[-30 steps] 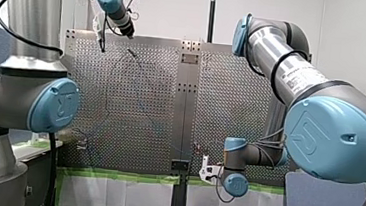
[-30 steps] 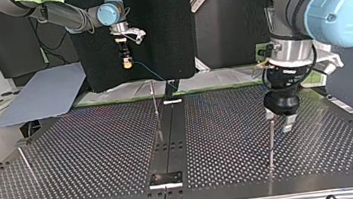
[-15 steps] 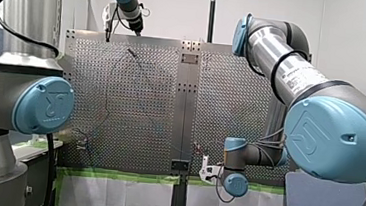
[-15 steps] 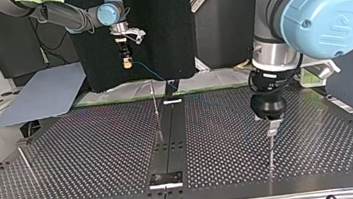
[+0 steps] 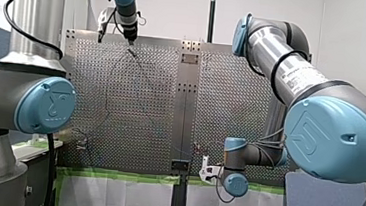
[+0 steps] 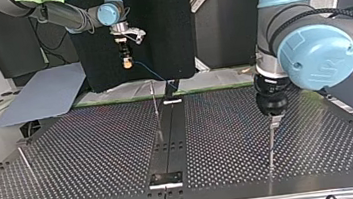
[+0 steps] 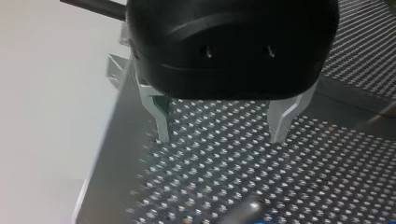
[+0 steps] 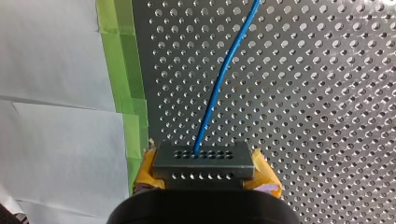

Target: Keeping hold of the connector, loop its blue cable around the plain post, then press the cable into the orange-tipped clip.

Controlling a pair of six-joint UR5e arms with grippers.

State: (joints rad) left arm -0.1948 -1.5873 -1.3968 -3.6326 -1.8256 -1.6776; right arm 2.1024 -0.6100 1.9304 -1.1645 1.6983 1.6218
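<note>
Yellow-padded right hand point(image 8: 204, 169) grips the connector point(image 8: 204, 161); left hand point(image 7: 219, 139) points downward, spread wide.

You have a perforated table point(image 6: 95, 154) split by a dark centre strip point(image 6: 168, 135). One thin post point(image 6: 154, 102) stands at the strip's nine o'clock, a second post point(image 6: 271, 146) at three o'clock. Green tape point(image 8: 123, 70) borders one edge.

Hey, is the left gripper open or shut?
Open: on the left gripper, the metal fingers stand well apart, only table behind the gap.
</note>
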